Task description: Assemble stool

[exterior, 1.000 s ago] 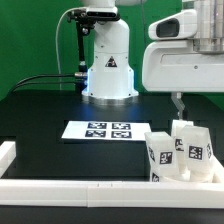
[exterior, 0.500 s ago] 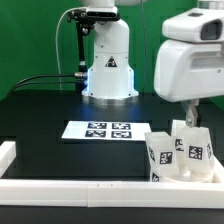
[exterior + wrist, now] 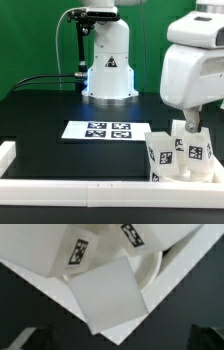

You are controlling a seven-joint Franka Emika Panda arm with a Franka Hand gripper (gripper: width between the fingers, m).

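Claw (image 3: pixel 186 124) hangs right over the stool legs (image 3: pixel 180 152), and it's spread. Cluster's packed tight at 4 o'clock, so it might knock a neighbour over.

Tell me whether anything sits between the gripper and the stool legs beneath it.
Nothing visible does. In the exterior view the gripper hangs right above the cluster of stool legs at the corner of the white frame rail. The wrist view shows the legs' tagged and blank faces and a round white rim below, with no other object between.
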